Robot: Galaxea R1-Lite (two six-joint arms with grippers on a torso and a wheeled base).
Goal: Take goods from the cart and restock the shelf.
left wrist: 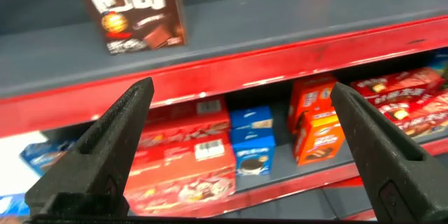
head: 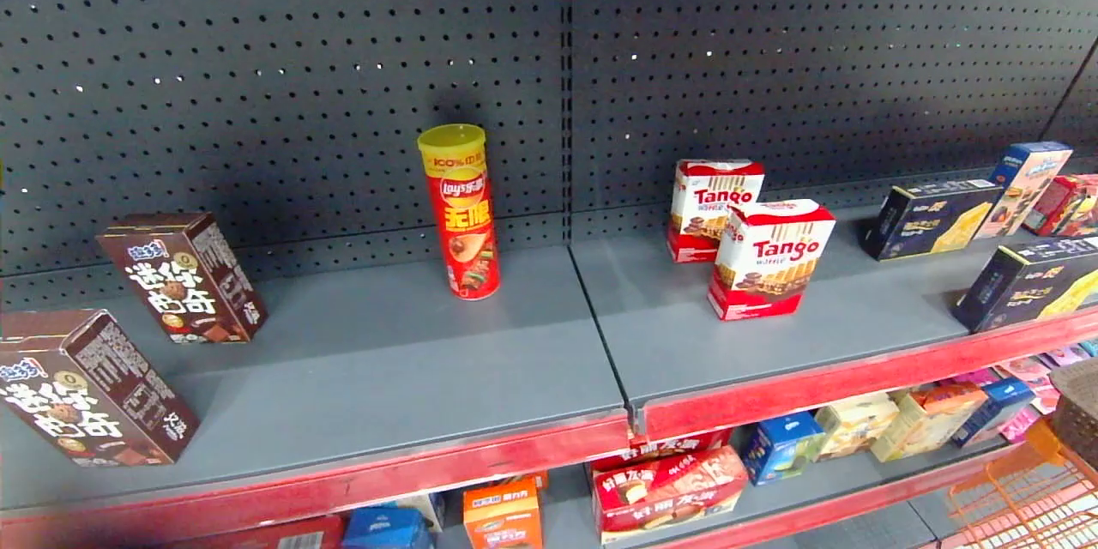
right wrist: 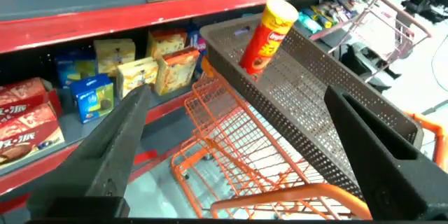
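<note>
The grey shelf (head: 386,377) with its red front edge spans the head view, backed by a dark pegboard panel (head: 257,86). A lower shelf (head: 823,493) beneath it is packed with small snack boxes.

The orange wire cart (right wrist: 231,136) stands beside the shelving at the robot's right, carrying a brown perforated basket (right wrist: 315,105).

On the shelf, 2 brown cookie boxes (head: 182,277) sit at the left, one behind the other. 2 red-and-white wafer boxes (head: 769,259) stand right of centre, just beside each other, and dark blue boxes (head: 928,218) lie farther right.

A red chips can (head: 461,210) with a yellow lid stands upright near the middle of the shelf, close to the pegboard. A 2nd chips can (right wrist: 268,36) leans tilted inside the basket, against its wall.

The left gripper (left wrist: 241,87) faces the shelf's red edge below a cookie box, jaws spread wide and holding nothing. The right gripper (right wrist: 236,94) hangs above the cart, jaws likewise spread wide and empty, well apart from the can in the basket.
</note>
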